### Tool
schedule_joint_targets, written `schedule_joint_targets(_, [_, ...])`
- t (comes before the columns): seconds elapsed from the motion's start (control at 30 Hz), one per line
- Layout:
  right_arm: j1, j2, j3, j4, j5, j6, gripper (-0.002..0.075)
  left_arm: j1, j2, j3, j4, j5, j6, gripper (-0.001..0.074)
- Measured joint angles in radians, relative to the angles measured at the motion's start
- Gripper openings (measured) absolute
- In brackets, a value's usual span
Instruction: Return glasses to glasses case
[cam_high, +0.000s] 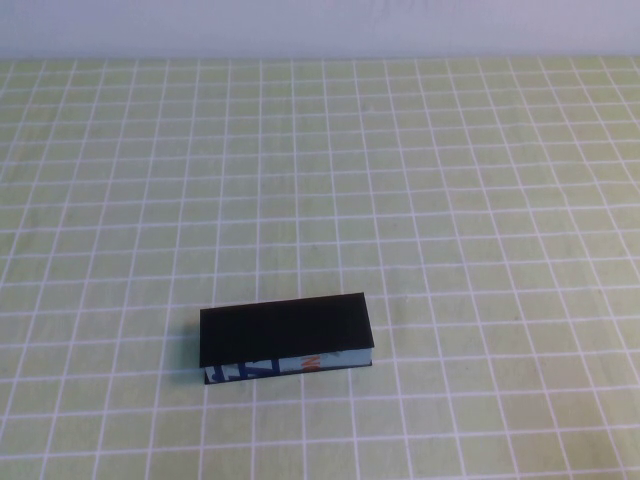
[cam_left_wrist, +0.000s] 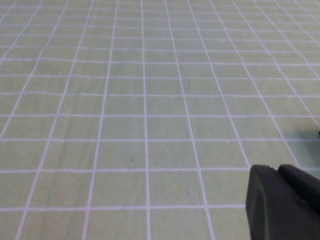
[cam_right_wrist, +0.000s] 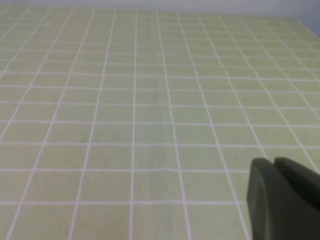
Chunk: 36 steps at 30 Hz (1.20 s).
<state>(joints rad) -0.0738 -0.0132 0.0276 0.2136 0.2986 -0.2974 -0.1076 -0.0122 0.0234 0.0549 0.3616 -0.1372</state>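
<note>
The glasses case lies flat near the front of the table in the high view, lid closed, black top up, with its light blue printed side facing the front. The glasses are not in view. Neither arm shows in the high view. My left gripper shows in the left wrist view over bare tablecloth, its two dark fingers pressed together with nothing between them. My right gripper shows in the right wrist view, also over bare cloth, fingers together and empty. A sliver of the case shows at the right edge of the left wrist view.
A light green tablecloth with a white grid covers the whole table. A pale wall runs along the far edge.
</note>
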Motion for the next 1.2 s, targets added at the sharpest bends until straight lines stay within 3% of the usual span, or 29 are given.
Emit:
schedule_joint_targets(0.33, [-0.004,0.0,0.0,0.107,0.026,0.0,-0.0018,0.0,0.0,0.0,0.0,0.0,0.0,-0.0002])
schedule_joint_targets(1.2, [-0.004,0.0,0.0,0.117,0.027,0.0,-0.0018,0.0,0.0,0.0,0.003,0.0,0.0,-0.0002])
